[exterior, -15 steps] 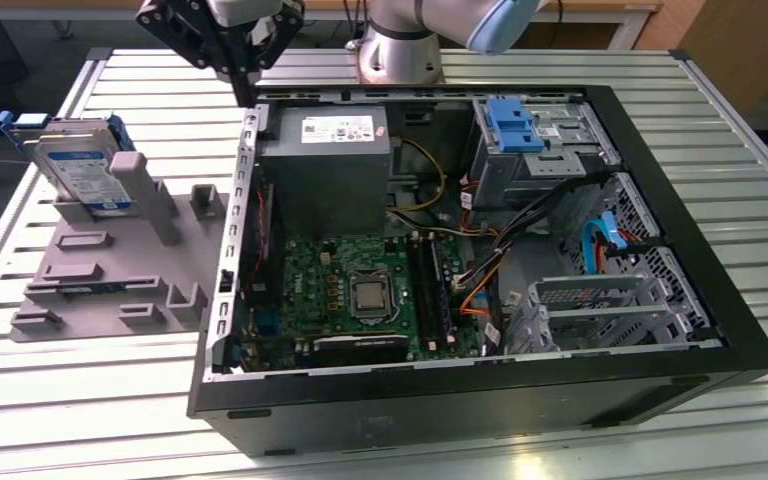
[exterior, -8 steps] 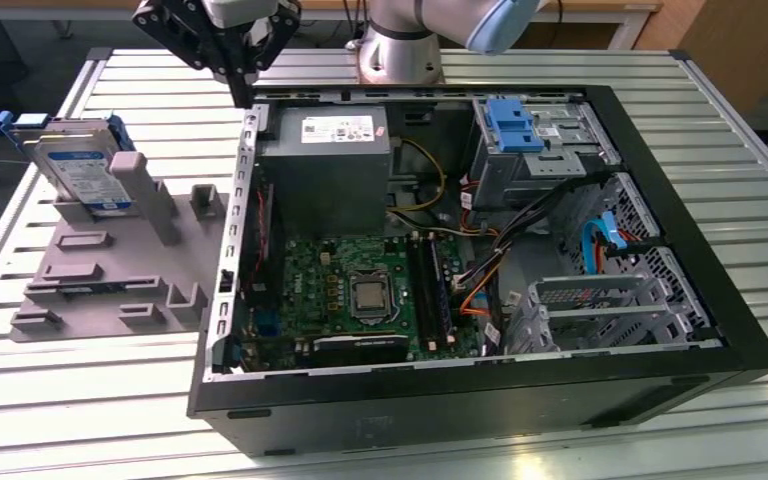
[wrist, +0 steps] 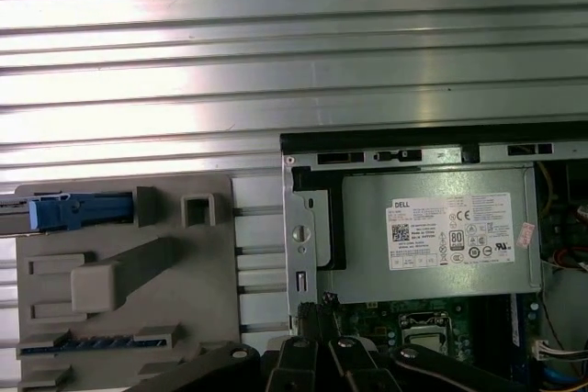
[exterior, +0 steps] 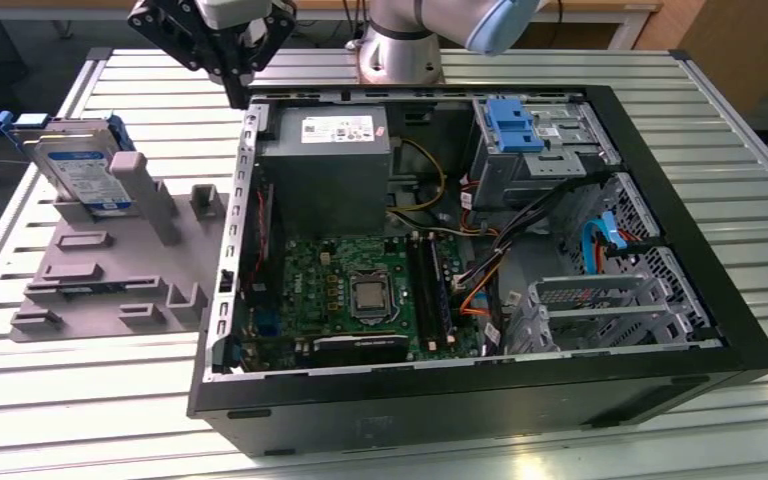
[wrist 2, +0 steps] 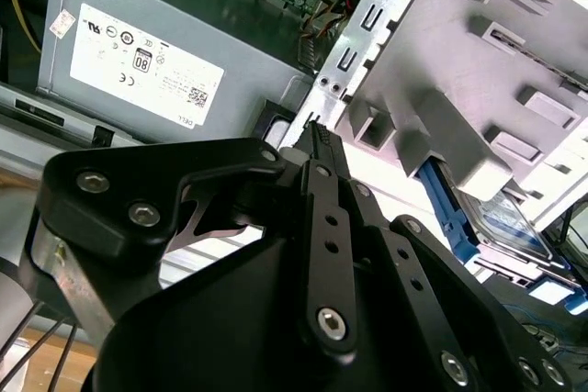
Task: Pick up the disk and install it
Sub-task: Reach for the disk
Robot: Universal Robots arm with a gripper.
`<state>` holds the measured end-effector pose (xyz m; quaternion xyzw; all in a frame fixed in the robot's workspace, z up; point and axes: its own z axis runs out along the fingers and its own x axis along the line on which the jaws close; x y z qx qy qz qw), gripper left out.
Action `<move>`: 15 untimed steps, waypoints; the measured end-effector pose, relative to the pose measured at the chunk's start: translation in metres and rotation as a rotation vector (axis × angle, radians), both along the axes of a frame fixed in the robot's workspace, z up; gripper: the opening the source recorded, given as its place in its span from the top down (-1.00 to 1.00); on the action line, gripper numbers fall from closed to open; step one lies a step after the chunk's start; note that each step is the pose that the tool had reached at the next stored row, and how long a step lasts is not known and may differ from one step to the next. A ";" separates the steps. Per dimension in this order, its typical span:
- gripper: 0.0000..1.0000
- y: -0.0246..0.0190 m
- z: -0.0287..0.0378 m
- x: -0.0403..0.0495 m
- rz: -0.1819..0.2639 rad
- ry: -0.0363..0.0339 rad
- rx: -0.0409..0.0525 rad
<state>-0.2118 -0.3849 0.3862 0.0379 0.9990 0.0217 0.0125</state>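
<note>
In the exterior view the disk (exterior: 75,168) stands on edge in a grey fixture (exterior: 104,290) beside the computer case (exterior: 491,400), seemingly propped for gripping, while in both wrist views the end effector (wrist 2: 316,135), fingers together and empty, hangs over the case's wall.

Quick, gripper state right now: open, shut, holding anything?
Gripper: shut, holding nothing; the disk stands in the grey stand.

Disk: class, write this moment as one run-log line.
disk: tilted in grey holder, untouched | gripper: shut, empty, near case corner | install: not done
</note>
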 end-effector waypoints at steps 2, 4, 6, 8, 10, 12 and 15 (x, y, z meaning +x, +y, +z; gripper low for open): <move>0.79 0.0000 -0.0003 -0.0009 0.000 0.0003 0.0001; 0.79 0.0000 -0.0005 -0.0017 0.000 0.0006 0.0000; 0.79 0.0000 -0.0007 -0.0025 0.000 0.0006 0.0000; 0.79 0.0000 -0.0009 -0.0034 0.000 0.0007 0.0001; 0.79 0.0000 -0.0012 -0.0044 0.000 0.0008 0.0001; 0.79 0.0000 -0.0014 -0.0053 0.000 0.0010 0.0000; 0.79 0.0000 -0.0017 -0.0063 0.000 0.0012 0.0000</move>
